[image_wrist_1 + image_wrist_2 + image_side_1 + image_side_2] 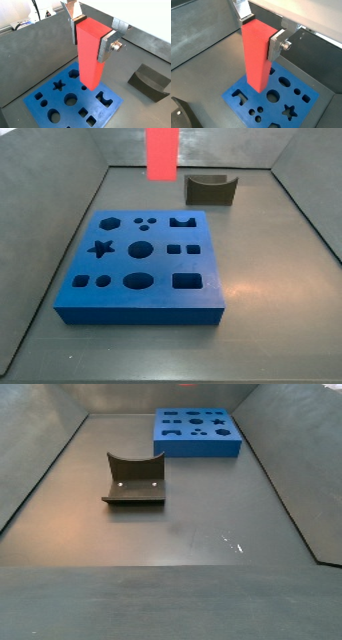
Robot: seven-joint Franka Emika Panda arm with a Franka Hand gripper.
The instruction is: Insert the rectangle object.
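end effector (91, 35) clamping upright red block (91, 55), blue board (73, 100) below

Lab test rig: grey walled bin (54, 278), blue board (140, 298).

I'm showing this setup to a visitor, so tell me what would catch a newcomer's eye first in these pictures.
First the rectangle object, a long red block clamped upright between the gripper fingers, hanging above the blue board without touching it. Next the board itself, lying flat on the grey floor, cut with star, circle, hexagon and square holes. Last, the dark grey block with a curved notch, standing apart from the board on the floor.
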